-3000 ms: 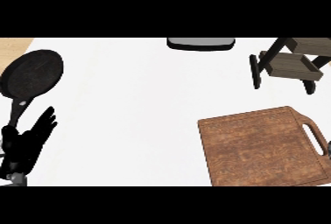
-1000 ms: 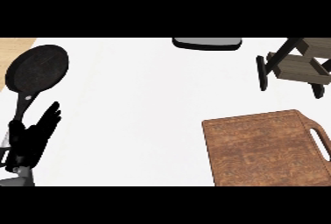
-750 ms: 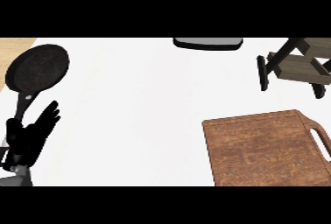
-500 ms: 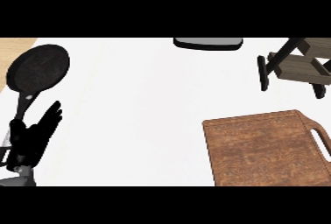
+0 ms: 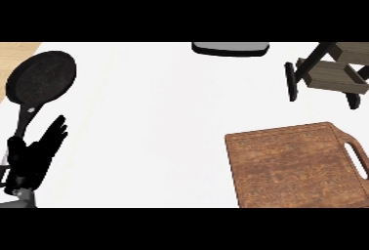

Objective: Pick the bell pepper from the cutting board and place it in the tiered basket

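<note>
The brown wooden cutting board lies at the lower right with nothing on it. No bell pepper shows anywhere in the head view. The tiered basket, a wooden frame with dark legs, stands at the upper right, partly cut off by the edge. My left hand rests at the lower left edge, fingers straight and pointing up, holding nothing. My right hand is out of view.
A black frying pan lies at the upper left, its handle running down toward my left hand. A dark grey object sits at the top edge. The white counter spreads between them.
The view has shifted slightly, so the board and basket sit a little further right than three seconds ago. The left hand has stayed in place.
</note>
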Controlling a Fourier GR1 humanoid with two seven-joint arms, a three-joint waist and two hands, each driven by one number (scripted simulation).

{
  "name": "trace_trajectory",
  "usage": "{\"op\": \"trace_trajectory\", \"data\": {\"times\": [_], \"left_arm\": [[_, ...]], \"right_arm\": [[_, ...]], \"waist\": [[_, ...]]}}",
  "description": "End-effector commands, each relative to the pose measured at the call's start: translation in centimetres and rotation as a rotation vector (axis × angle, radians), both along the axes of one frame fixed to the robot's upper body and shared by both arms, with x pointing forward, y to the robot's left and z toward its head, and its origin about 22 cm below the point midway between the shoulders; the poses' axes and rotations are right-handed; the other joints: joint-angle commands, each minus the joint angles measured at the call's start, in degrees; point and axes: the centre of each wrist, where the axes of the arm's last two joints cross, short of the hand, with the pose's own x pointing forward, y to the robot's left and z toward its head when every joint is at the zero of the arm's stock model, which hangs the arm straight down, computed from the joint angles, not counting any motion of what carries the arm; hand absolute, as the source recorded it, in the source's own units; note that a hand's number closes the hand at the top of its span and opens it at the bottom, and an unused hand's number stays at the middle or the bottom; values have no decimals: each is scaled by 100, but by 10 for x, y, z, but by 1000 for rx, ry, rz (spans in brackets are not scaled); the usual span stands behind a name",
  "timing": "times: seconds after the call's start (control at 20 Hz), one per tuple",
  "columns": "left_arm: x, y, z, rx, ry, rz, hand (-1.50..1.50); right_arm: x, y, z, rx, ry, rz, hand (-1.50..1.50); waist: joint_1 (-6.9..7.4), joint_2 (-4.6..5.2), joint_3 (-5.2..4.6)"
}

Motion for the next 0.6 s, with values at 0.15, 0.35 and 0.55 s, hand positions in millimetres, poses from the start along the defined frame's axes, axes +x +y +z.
{"op": "trace_trajectory", "data": {"times": [0.15,0.35,0.55], "left_arm": [[-9,4,-2,-7,30,22,0],[-1,5,-2,-8,19,42,0],[-9,4,1,4,38,60,0]], "right_arm": [[-50,-54,23,363,-153,-37,-150],[-71,-83,19,489,-277,47,-150],[-112,-132,7,558,-340,110,-150]], "waist": [[-119,-59,5],[-244,-63,4],[-301,-98,11]]}}
